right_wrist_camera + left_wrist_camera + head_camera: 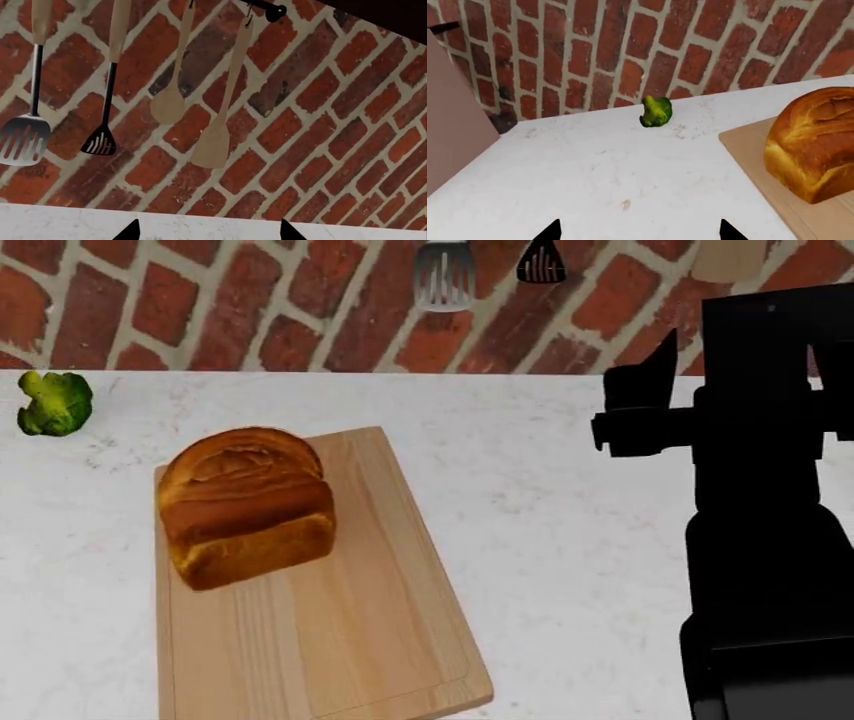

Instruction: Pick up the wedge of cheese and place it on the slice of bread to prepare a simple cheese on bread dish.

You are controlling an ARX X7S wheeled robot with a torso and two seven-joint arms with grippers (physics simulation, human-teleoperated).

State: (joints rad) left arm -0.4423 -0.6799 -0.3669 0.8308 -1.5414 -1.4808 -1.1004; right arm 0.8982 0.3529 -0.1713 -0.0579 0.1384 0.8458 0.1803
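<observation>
- Bread slice (244,506), a golden-brown domed block, stands on the back-left part of the wooden cutting board (360,640); the left wrist view shows it near the board's edge.
- Cheese wedge appears in none of the three views, so where it lies cannot be told.
- Right arm (761,500) stands as a tall dark mass well to the right of the cutting board, raised above the white counter (534,490), its forward part reaching toward the brick wall (267,300).
- Right gripper (209,230) shows only two dark fingertips (128,231), set wide apart with nothing between them; its camera faces the wall, where a slotted metal spatula (23,137), a small black spatula (100,140) and a wooden spoon and a flat wooden spatula hang from a rail.
- Left gripper (639,231) likewise shows just two dark tips, spread and holding nothing, poised over bare counter just left of the cutting board.
- Broccoli floret (54,402) sits near the wall, well left of the cutting board and apart from the bread.
- Bare counter runs between the cutting board's right edge and the right arm, and between its left edge and the broccoli.
- Front half of the cutting board carries nothing.
</observation>
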